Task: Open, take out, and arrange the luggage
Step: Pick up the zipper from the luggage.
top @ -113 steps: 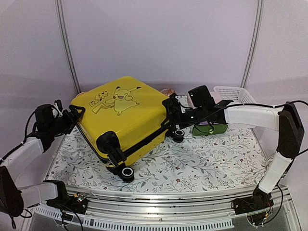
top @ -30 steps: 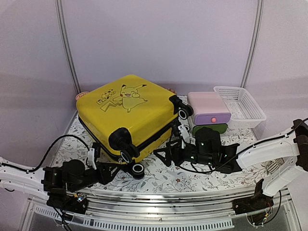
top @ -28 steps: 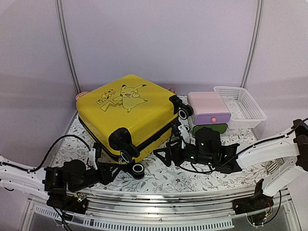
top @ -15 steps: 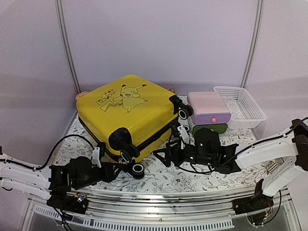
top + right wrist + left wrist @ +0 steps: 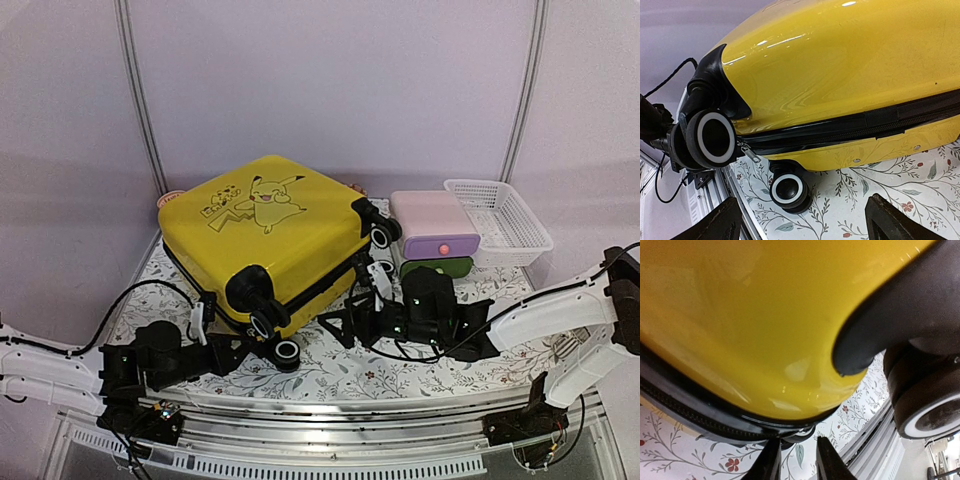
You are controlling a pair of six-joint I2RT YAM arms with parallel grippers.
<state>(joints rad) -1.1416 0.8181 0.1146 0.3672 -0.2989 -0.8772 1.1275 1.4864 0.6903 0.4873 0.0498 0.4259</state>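
The left gripper (image 5: pixel 795 462) lies low at the table, its fingers (image 5: pixel 771 464) a narrow gap apart with only cloth showing between them. It sits just under the black zipper seam (image 5: pixel 700 412) at the near corner of the yellow Pikachu suitcase (image 5: pixel 270 235), likely lined up for a zipper pull. The right gripper (image 5: pixel 801 212) is spread wide and holds nothing. It faces the seam from the other side, where one metal pull (image 5: pixel 749 152) hangs beside a wheel (image 5: pixel 715 137). The suitcase lies flat and zipped on the floral tablecloth (image 5: pixel 440 375), wheel end towards the arms, so the seam is within reach. There are one suitcase with four wheels showing from above, one pink-and-green drawer box (image 5: pixel 435 230), one white mesh basket (image 5: pixel 500 215) and two arms.
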